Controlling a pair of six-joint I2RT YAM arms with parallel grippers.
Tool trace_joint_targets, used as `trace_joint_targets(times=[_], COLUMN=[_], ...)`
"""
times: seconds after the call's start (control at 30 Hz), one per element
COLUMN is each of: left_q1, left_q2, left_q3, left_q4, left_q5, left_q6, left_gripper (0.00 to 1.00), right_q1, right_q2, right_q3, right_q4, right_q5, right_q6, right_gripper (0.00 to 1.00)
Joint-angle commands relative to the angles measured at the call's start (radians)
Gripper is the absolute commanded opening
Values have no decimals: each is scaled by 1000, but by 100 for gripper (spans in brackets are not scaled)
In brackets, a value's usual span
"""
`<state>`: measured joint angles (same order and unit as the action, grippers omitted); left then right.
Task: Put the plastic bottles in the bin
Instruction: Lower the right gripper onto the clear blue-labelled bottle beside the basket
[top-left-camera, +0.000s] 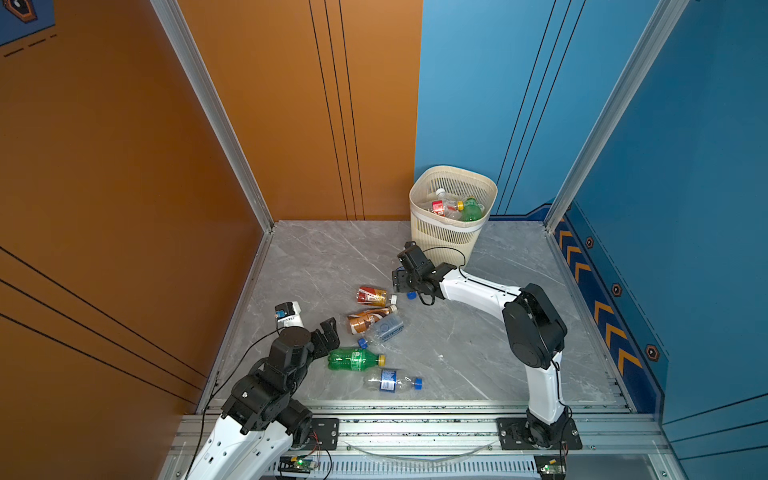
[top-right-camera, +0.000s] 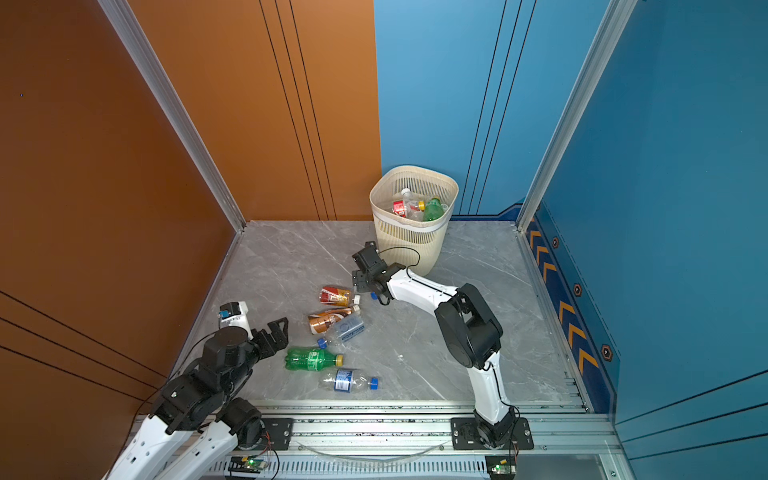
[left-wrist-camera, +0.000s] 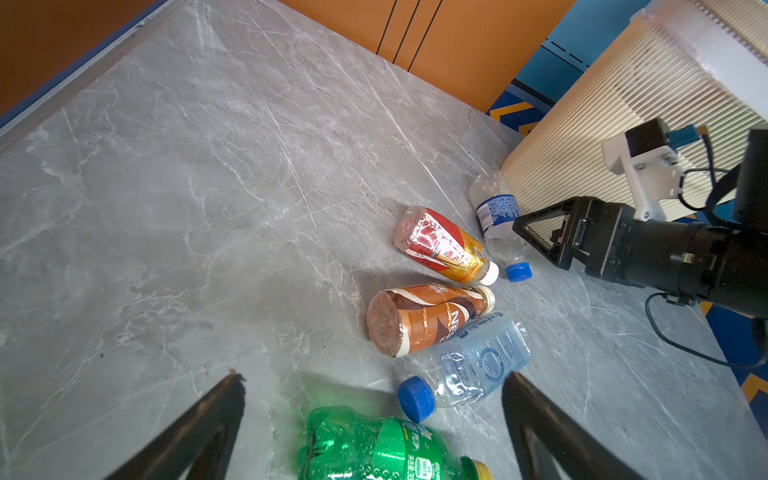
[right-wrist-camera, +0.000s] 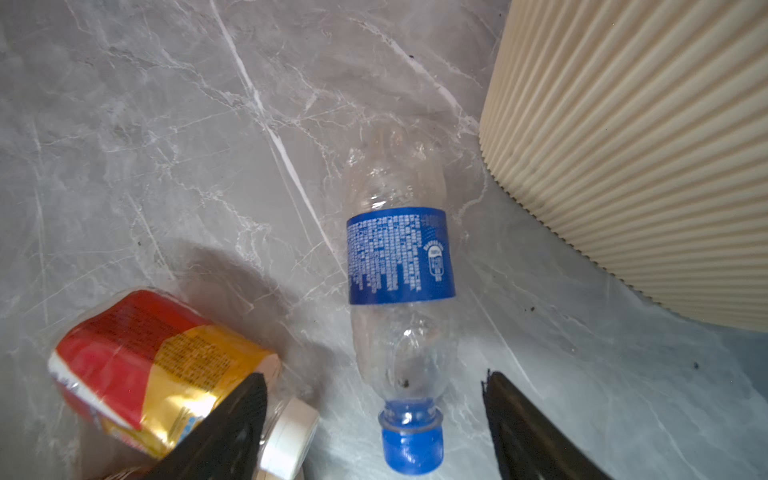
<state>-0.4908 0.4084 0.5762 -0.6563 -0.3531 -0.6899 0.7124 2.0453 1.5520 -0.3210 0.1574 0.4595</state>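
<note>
Several plastic bottles lie on the grey floor: a red-and-yellow one (top-left-camera: 372, 296), a brown one (top-left-camera: 365, 321), a pale-blue clear one (top-left-camera: 388, 328), a green one (top-left-camera: 355, 359) and a clear blue-labelled one (top-left-camera: 390, 380). The cream bin (top-left-camera: 453, 237) stands at the back, holding several more. My right gripper (right-wrist-camera: 374, 399) is open, its fingers either side of the neck of another clear blue-labelled bottle (right-wrist-camera: 399, 253) beside the bin (right-wrist-camera: 623, 145), with gaps on both sides. My left gripper (left-wrist-camera: 374, 386) hangs open just above the green bottle (left-wrist-camera: 374, 449).
Orange and blue walls with aluminium posts (top-left-camera: 216, 112) close in the floor on three sides. A metal rail (top-left-camera: 415, 428) runs along the front edge. The red-and-yellow bottle (right-wrist-camera: 158, 365) lies below and clear of the right gripper's finger.
</note>
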Motion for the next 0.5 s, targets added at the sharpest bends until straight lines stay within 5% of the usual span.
trace_joint_targets(times=[0.0, 0.47], left_q1=[14, 50], left_q2=[-9, -25], left_q3=[-4, -6], left_q4=[-26, -43], left_q5=[-5, 23], left_q6=[-3, -1], left_gripper=[98, 98], right_q1=[-4, -45], right_q2=[22, 175], right_q3=[54, 156], right_q4=[-44, -64], right_q5=[-18, 11], right_q6=[-23, -47], right_gripper=[86, 80])
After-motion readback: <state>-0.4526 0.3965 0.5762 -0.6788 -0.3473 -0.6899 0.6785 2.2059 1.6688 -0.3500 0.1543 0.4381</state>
